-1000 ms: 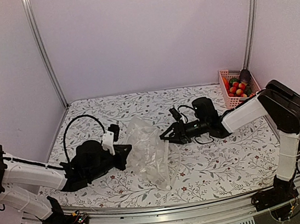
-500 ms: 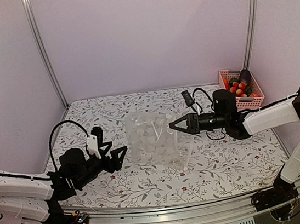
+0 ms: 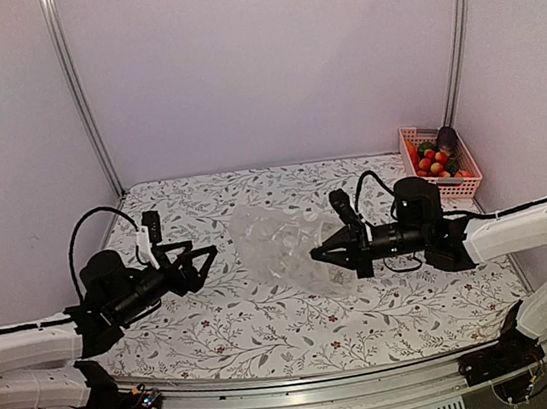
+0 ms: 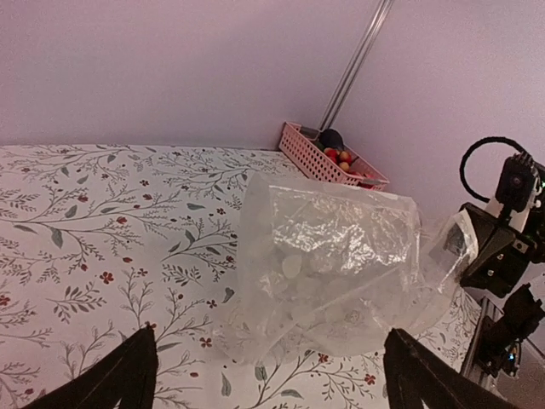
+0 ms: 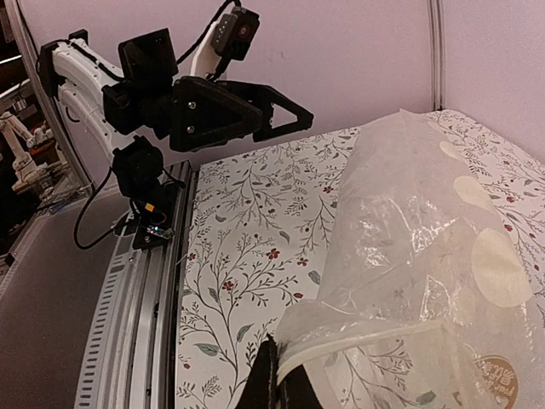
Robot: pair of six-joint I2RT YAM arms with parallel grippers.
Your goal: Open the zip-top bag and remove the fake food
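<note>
So the right gripper [image 3: 318, 255] is pinched shut on the bag [image 3: 279, 249]. In its wrist view the tips are clamped on the thick pale band along the edge [image 5: 366, 341], which looks like the zip strip. The rest of the bag billows out ahead of the tips and mostly hangs off that one pinch. I can't tell whether the low end is brushing the table [image 3: 228, 321]. My guess is it's held up like this so the mouth is off the cloth and anything loose would show or drop out.

The left gripper [image 3: 209, 263] is spread wide with nothing between its fingers. The bag is straight ahead of it, but with a clear gap. It's basically lined up on the bag without touching it.

The food [image 3: 434, 161] is in the pink basket [image 3: 409, 161], well behind the right gripper and off past its wrist. From the left wrist it's far ahead, beyond the bag. The bag looks empty to me: there are pale round blobs on the plastic, but nothing red or green. Could be print, it's hard to say. So the job looks about done.
</note>
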